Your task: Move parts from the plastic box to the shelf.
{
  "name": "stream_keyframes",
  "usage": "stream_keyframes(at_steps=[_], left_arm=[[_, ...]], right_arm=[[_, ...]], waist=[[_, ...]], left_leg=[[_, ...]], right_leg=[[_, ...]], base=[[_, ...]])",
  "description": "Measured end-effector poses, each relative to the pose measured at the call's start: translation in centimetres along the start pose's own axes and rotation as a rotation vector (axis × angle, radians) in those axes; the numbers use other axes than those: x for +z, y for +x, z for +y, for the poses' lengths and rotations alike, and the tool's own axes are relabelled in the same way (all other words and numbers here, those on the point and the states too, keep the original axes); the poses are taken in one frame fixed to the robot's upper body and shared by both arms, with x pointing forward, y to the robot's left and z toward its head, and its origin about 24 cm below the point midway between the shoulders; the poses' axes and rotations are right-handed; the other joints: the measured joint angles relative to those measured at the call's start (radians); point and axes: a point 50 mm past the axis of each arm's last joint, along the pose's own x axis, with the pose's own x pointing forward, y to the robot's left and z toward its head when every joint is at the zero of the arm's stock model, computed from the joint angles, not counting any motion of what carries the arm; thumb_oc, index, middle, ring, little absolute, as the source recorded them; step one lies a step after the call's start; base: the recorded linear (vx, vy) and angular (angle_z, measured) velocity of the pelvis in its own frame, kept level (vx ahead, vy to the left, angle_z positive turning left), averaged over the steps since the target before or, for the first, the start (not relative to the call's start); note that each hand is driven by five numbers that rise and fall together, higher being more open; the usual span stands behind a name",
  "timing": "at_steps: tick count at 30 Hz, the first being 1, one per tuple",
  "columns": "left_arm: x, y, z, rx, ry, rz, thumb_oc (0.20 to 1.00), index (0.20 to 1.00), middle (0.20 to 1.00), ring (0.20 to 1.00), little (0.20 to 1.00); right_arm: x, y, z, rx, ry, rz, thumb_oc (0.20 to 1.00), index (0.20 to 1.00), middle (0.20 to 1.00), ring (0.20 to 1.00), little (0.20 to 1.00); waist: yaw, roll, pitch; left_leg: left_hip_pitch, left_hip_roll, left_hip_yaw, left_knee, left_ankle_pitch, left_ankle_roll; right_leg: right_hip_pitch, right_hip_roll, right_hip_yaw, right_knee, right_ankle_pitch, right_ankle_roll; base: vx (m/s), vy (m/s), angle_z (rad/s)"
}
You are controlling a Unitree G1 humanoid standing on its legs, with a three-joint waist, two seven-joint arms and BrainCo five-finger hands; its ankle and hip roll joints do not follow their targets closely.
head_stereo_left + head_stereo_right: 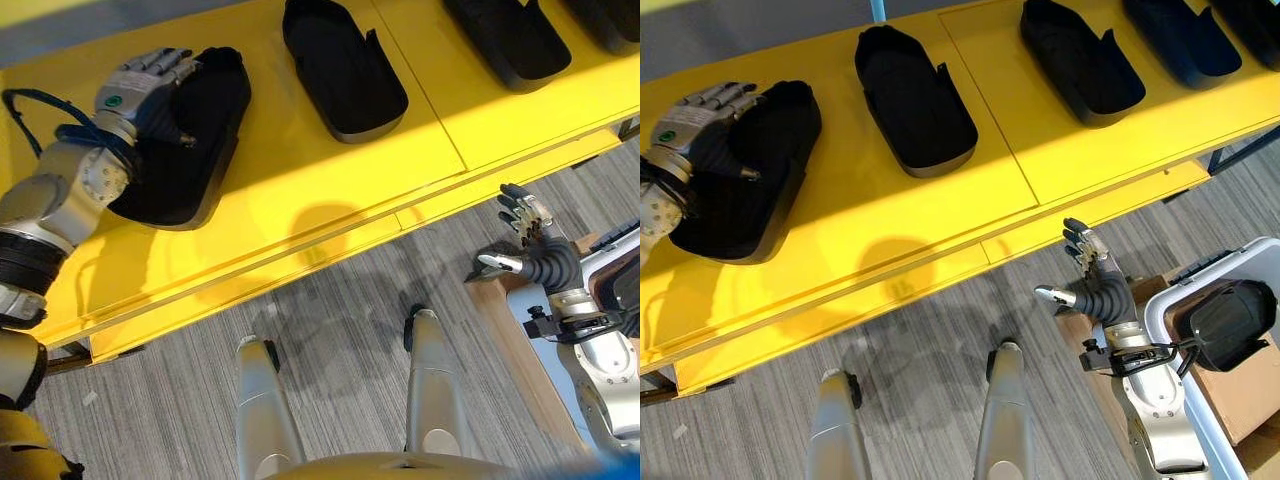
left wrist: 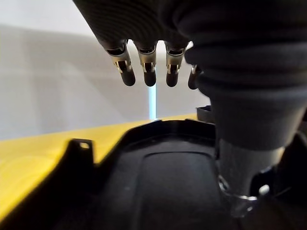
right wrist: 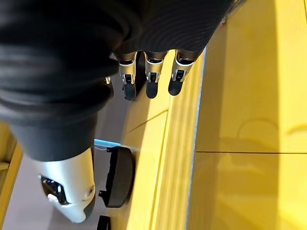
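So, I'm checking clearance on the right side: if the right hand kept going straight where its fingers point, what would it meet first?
Probably the front edge of the yellow shelf; the open right hand points up toward it over bare floor, though depth is unclear.

Both head eyes are looking steeply down from above, sharing the yellow shelf [image 1: 330,190] and its row of black parts [image 1: 912,98], the right eye sitting slightly over and also taking in the plastic box [image 1: 1252,262]. The left wrist camera is peering along the left hand [image 2: 144,67], very close over a black part. The right wrist camera is looking past the right hand [image 3: 153,72] along the shelf edge.
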Motion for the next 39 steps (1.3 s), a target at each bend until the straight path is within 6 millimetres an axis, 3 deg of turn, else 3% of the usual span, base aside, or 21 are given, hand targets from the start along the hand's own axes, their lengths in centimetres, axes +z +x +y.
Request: stream_keyframes(at_steps=[6, 17, 21, 27, 39], left_arm=[[0.4, 0.0, 0.6, -0.021, 0.114, -0.053, 1.000, 1.000, 1.000, 1.000, 1.000], [2.6, 0.4, -1.7, -0.203, 0.213, -0.184, 1.000, 1.000, 1.000, 1.000, 1.000], [3.1, 0.6, -1.4, -0.209, 0.222, -0.211, 1.000, 1.000, 1.000, 1.000, 1.000], [2.5, 0.9, -1.0, -0.215, 0.199, -0.172, 1.000, 1.000, 1.000, 1.000, 1.000], [-1.0, 2.7, -3.7, -0.312, 0.012, 0.144, 1.000, 1.000, 1.000, 1.000, 1.000]], right_arm=[[0.1, 0.0, -0.1, 0.013, -0.008, -0.003, 1.000, 1.000, 1.000, 1.000, 1.000], [0.1, -0.5, -0.2, 0.011, -0.013, 0.008, 1.000, 1.000, 1.000, 1.000, 1.000], [0.3, -0.8, -0.6, -0.003, -0.023, 0.008, 1.000, 1.000, 1.000, 1.000, 1.000], [0.6, -0.7, -0.5, 0.008, -0.024, -0.008, 1.000, 1.000, 1.000, 1.000, 1.000], [0.3, -1.2, -0.8, 0.013, -0.028, 0.034, 1.000, 1.000, 1.000, 1.000, 1.000]], waist=[[0.002, -0.001, 0.001], [-0.004, 0.001, 0.006], [-0.005, 0.001, 0.022], [-0.010, 0.004, 0.023], [-0.030, 0.022, 0.010]], left_leg=[[-0.001, 0.000, -0.002, 0.002, -0.007, -0.002], [-0.004, 0.000, -0.007, 0.016, -0.007, -0.010], [-0.004, 0.001, -0.009, 0.016, -0.019, -0.007], [-0.003, 0.001, -0.009, 0.016, -0.014, -0.014], [0.000, 0.002, -0.007, 0.019, -0.016, -0.007]], right_leg=[[0.001, -0.001, -0.002, -0.001, -0.007, -0.003], [-0.006, -0.002, -0.001, 0.024, -0.014, 0.000], [-0.011, -0.002, 0.000, 0.029, -0.025, -0.005], [-0.014, -0.001, 0.000, 0.037, -0.023, -0.001], [-0.006, 0.001, 0.000, 0.019, -0.013, -0.008]], base=[[0.00, 0.003, 0.00], [0.00, -0.001, 0.00], [0.02, -0.002, -0.02], [0.00, 0.000, 0.00], [0.00, 0.000, -0.01]])
